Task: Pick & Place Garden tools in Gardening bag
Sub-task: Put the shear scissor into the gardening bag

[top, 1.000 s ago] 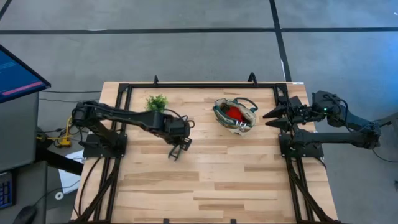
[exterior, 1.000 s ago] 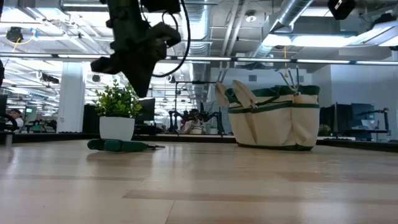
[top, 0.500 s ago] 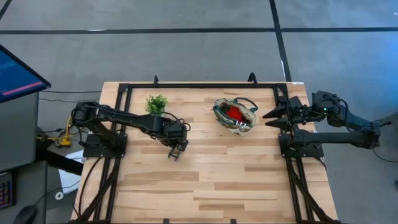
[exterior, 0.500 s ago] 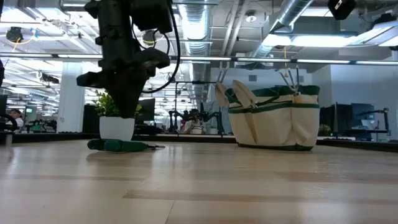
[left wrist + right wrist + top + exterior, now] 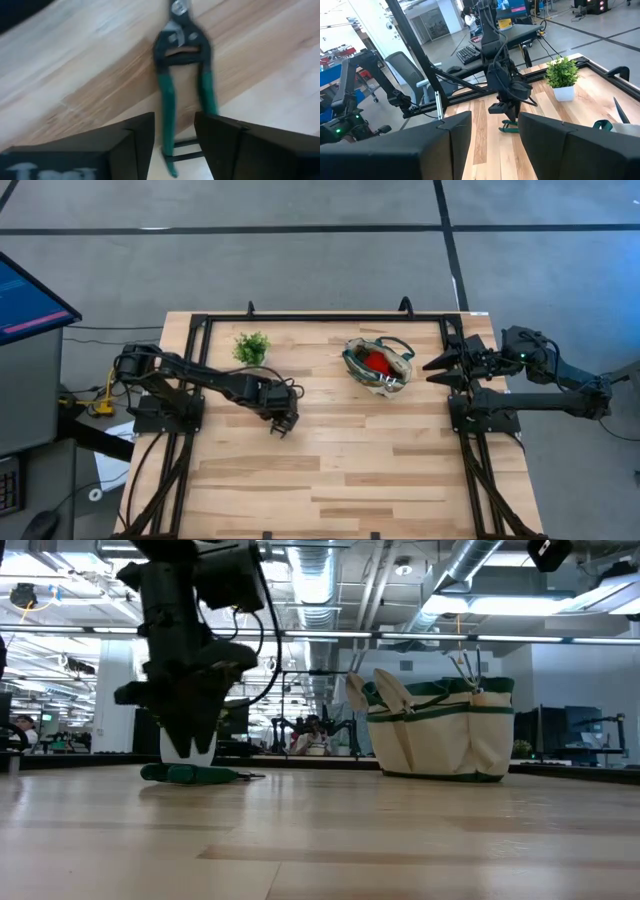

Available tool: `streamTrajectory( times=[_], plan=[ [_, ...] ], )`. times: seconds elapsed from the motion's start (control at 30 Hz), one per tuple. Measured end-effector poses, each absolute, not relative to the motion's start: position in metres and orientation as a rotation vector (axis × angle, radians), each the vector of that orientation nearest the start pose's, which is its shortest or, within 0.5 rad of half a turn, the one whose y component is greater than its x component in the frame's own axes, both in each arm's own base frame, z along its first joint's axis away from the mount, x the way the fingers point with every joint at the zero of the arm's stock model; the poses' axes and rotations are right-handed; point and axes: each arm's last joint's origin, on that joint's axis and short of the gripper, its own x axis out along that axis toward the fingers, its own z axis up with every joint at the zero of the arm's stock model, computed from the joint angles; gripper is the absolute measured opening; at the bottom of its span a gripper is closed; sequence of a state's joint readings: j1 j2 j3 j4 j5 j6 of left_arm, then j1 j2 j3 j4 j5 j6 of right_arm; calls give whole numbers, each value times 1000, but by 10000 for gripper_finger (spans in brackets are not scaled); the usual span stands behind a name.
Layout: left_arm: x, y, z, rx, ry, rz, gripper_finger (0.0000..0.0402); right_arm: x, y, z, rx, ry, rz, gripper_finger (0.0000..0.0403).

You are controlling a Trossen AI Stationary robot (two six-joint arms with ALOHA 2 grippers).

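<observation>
Dark pruning shears (image 5: 182,75) with green handles lie flat on the wooden table (image 5: 330,470), left of the middle. My left gripper (image 5: 174,142) hangs just above them, open and pointing down, with the handle ends showing in the gap between its fingers; it touches nothing. In the low view it (image 5: 190,745) stands over the shears (image 5: 190,774). The cream gardening bag (image 5: 378,366) with green trim stands upright just right of the middle, a red piece (image 5: 375,360) inside it. My right gripper (image 5: 432,371) waits open at the table's right edge.
A small green potted plant (image 5: 252,345) in a white pot stands at the far left, just beyond my left gripper. A black frame (image 5: 300,317) runs along the table's far and side edges. Bare wood fills the near half of the table.
My left gripper has come down toward the shears, shifting slightly toward the table's left edge, and has turned from a tilt to pointing straight down. The shears and the bag have stayed where they were.
</observation>
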State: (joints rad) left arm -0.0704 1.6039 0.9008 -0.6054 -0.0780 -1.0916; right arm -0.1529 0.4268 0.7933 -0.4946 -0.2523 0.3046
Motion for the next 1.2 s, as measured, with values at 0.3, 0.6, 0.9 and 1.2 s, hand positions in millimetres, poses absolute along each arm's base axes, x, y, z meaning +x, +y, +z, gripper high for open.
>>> streamTrajectory(
  times=[0.3,0.6,0.9,1.2],
  plan=[
    [275,-18,145,-864,1088,677,131,82,-5,344,330,140,79,154],
    [268,-17,134,-855,1079,693,132,82,-5,344,331,140,79,154],
    [268,-16,133,-831,1025,729,126,82,-5,344,333,140,79,154],
    [271,-13,134,-798,946,764,97,82,-5,344,333,140,79,154]
  ],
)
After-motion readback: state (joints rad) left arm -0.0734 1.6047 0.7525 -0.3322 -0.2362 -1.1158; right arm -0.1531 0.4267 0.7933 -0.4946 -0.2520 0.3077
